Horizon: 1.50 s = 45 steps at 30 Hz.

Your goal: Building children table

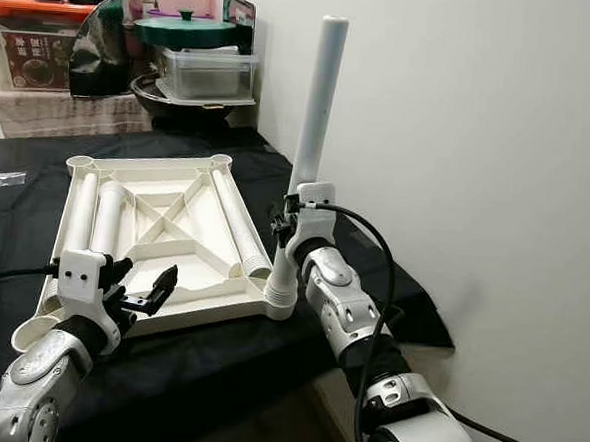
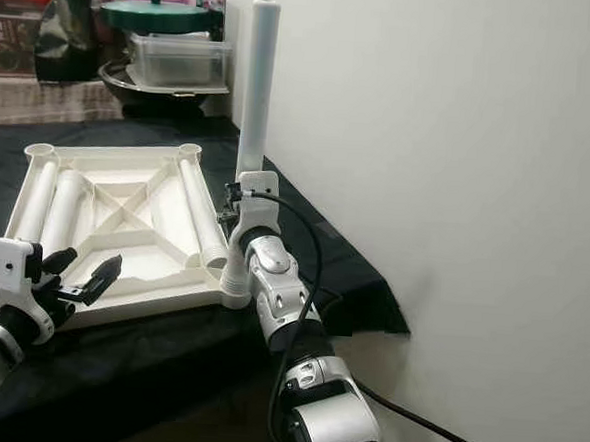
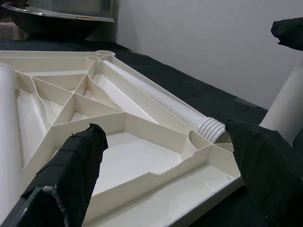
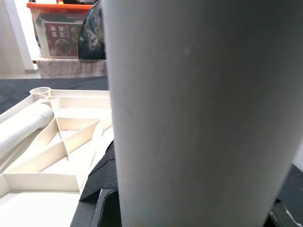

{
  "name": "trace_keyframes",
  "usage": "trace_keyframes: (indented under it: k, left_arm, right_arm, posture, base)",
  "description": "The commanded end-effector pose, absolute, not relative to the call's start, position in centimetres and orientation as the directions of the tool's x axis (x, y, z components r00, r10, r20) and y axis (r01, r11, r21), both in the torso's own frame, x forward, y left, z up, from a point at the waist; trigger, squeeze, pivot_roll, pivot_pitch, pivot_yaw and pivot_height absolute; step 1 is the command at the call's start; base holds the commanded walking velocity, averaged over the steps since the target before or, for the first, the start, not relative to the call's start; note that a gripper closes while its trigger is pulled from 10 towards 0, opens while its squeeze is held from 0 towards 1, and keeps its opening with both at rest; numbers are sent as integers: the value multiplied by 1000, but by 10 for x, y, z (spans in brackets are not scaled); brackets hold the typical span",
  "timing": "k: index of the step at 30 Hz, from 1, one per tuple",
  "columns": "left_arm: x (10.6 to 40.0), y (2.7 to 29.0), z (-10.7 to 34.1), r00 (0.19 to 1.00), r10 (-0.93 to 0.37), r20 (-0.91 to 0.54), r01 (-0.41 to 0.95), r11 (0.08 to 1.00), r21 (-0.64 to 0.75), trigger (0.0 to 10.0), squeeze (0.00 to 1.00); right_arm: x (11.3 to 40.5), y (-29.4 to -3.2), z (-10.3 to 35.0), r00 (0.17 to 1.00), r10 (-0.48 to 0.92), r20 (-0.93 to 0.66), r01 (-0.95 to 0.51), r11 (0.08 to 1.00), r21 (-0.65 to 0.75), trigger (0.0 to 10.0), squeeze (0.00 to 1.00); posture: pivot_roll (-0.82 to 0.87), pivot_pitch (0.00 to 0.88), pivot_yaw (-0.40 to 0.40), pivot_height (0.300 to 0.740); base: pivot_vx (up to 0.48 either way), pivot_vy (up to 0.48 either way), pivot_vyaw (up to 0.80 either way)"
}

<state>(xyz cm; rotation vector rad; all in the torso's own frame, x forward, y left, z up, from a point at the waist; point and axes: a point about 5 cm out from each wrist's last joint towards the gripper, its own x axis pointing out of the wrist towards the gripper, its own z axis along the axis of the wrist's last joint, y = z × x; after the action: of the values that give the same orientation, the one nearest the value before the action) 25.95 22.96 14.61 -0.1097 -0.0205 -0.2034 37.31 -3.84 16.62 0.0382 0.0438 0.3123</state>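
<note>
The left gripper (image 1: pixel 143 287) hovers with fingers spread wide and empty over the near edge of the tabletop (image 1: pixel 164 235), a white ribbed panel lying upside down on the black cloth (image 1: pixel 217 352), with three loose legs (image 1: pixel 237 220) resting in it. The right gripper (image 1: pixel 287 223) seems clamped on a leg (image 1: pixel 312 132) standing upright at the near right corner socket. If it tilts, the threads may cross and jam.
</note>
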Motion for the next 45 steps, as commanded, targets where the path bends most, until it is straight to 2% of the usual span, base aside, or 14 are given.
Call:
trace_keyframes:
  k: [1, 28, 37, 45]
  left_arm:
    - [260, 230, 142, 980, -200, 19, 200, 974, -106, 10000, 0]
    - [262, 229, 140, 979, -205, 10, 205, 974, -101, 10000, 0]
    - [264, 229, 140, 978, -209, 12, 209, 973, -97, 10000, 0]
    - [265, 228, 139, 978, -210, 10, 210, 973, -93, 10000, 0]
  right_arm:
    - [360, -49, 108, 911, 274, -307, -277, 960, 37, 10000, 0]
    - [363, -56, 132, 918, 289, -272, -279, 957, 77, 10000, 0]
    - [375, -58, 173, 936, 314, -158, -306, 949, 69, 10000, 0]
    - [372, -58, 172, 934, 320, -158, -314, 948, 58, 10000, 0]
  posture:
    - [74, 0, -96, 740]
    - [59, 0, -85, 740]
    - [55, 0, -79, 740]
    - [55, 0, -79, 740]
  base:
    - [0, 0, 0]
    - [0, 0, 0]
    - [0, 0, 0]
    - [0, 0, 0]
